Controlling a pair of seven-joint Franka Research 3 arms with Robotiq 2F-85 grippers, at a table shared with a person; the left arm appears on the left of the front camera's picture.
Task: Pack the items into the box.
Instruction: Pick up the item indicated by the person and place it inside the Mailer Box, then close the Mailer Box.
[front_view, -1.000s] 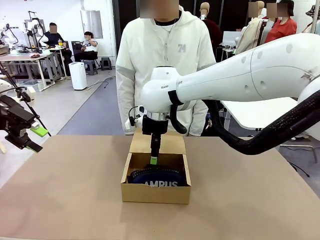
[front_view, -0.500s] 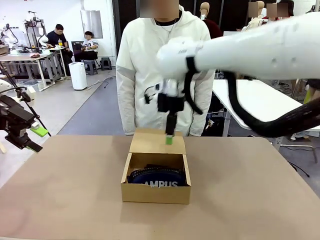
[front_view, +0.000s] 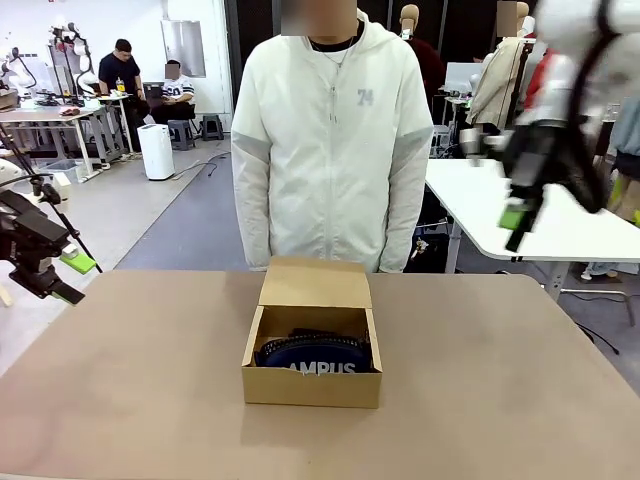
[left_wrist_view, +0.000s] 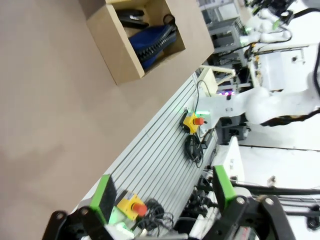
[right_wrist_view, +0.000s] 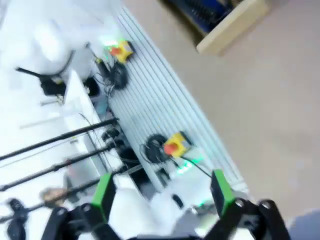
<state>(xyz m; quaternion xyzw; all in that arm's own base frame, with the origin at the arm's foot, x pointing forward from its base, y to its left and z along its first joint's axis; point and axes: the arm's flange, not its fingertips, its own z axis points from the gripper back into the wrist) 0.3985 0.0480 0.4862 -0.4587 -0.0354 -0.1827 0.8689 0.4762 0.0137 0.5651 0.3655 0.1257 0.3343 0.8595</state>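
The brown cardboard box (front_view: 310, 386) sits near the middle of the table (front_view: 500, 400), a little toward the far edge where a person (front_view: 325, 140) in a white jacket stands with arms down, taking no part in the work. Its hinged flap (front_view: 315, 284) is open and leans back toward that person. Inside lies the navy pouch (front_view: 318, 356), its white lettering facing the near edge, and from the left wrist view a small black bar (left_wrist_view: 131, 20) lies in the box just beside the pouch; what else may be under them I cannot tell. The right end effector (front_view: 516, 228) hangs high over the table's right side, well apart from the box and blurred with motion; its green-padded fingers are spread wide with nothing between them. The left end effector (front_view: 74, 280) is parked out beyond the table's left edge, likewise released and empty. To my eye the filling step looks about finished, since the items I can make out are already in, and what remains is the lid. That would call for one arm to come in behind the flap from the far side, catch its free edge and swing it forward and down onto the box, pressing lightly so the light box neither slides toward the near edge nor tips
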